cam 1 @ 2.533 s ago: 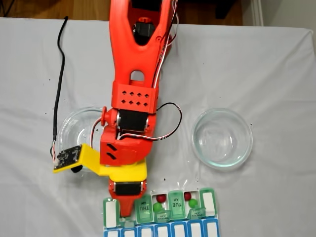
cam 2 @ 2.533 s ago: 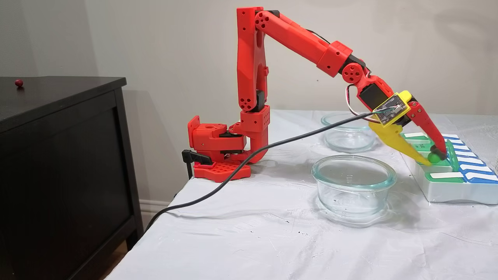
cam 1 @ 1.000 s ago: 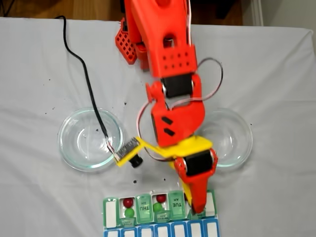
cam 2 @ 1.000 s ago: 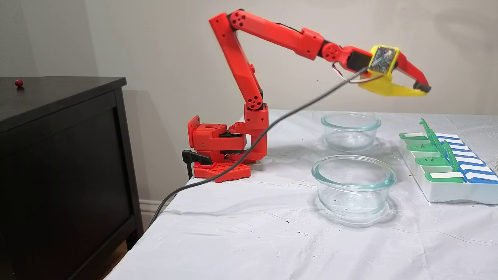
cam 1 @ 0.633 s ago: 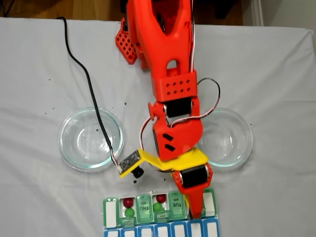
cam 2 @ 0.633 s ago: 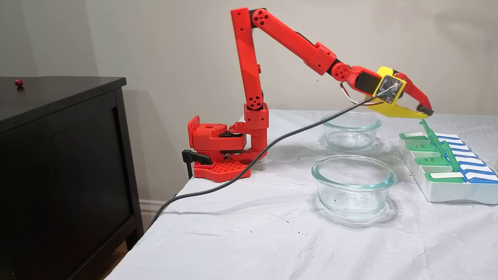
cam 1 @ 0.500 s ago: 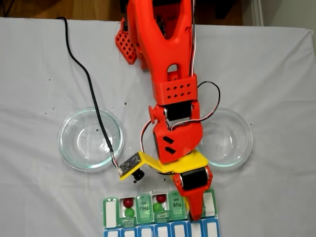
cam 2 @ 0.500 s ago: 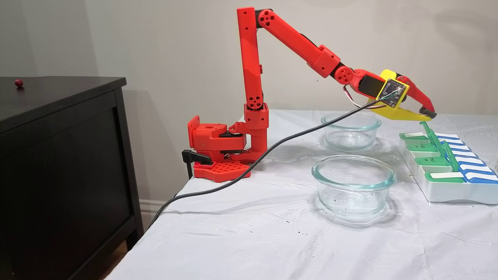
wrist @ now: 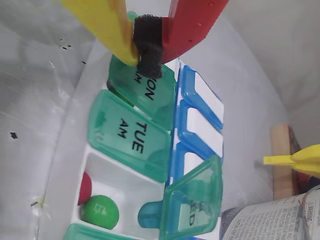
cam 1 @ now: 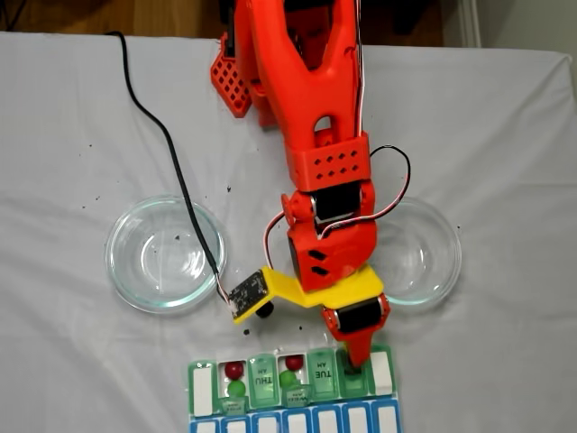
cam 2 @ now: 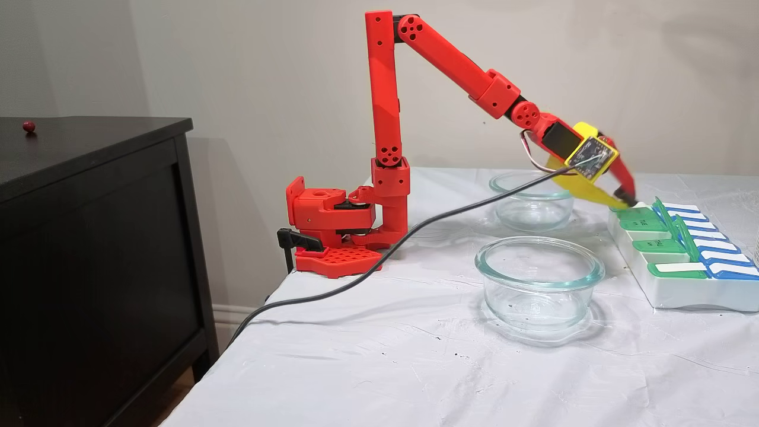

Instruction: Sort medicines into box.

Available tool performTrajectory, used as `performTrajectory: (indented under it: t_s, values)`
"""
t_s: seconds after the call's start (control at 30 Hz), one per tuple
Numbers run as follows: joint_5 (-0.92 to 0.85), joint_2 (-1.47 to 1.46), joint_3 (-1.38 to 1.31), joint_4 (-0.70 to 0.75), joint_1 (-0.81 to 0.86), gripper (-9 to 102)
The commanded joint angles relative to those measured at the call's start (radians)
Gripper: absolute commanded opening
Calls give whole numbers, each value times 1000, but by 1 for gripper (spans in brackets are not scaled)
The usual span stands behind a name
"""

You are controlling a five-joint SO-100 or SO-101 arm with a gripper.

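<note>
**A:** Start with the fixed view from above. Where is the pill box?

**B:** The pill box [cam 1: 293, 390] lies along the bottom edge, a little right of centre, and its blue row is cut off by the frame. Two green compartments stand open, each with a dark red pill [cam 1: 234, 370] above a green pill [cam 1: 236, 389]. The red arm [cam 1: 315, 135] comes down from the top centre, and its gripper [cam 1: 353, 363] tip sits over the green lids near the box's right end, hiding what is beneath. A glass dish [cam 1: 165, 253] lies at the left; a second dish [cam 1: 416, 251] at the right is partly covered by the arm.

**A:** Is the gripper open or closed?

**B:** From above I cannot tell. The wrist view settles it: at the top centre the yellow finger [wrist: 102, 22] and the red finger [wrist: 192, 25] meet on their black pad, so the gripper [wrist: 146, 46] is closed with nothing between them. The tip is right at the lid marked MON [wrist: 147, 92], whose first letter it covers; whether it touches I cannot say.

**A:** And the pills there?

**B:** In the lower left, an open compartment holds a green pill [wrist: 100, 212] with a red one [wrist: 84, 188] partly hidden behind it. The box [wrist: 65, 165] runs out of the bottom edge.

**A:** The side view?

**B:** The arm [cam 2: 450, 59] reaches from the centre down to the right, with the gripper [cam 2: 627, 201] at the far end of the box [cam 2: 676, 293], by the right edge. The tip is blurred, and no pills can be made out. Two dishes [cam 2: 538, 281] stand left of the box.
</note>
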Motion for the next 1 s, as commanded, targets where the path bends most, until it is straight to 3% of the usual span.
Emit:
performTrajectory:
  t_s: [0.0,0.2,0.63,0.8,0.97]
  values:
    - [12,86,-92,106,9,0]
    - [55,49,-135,204,28,0]
    - [-34,28,-94,288,-35,0]
    - [-81,183,-103,253,3,0]
    - [-149,308,-103,104,78,0]
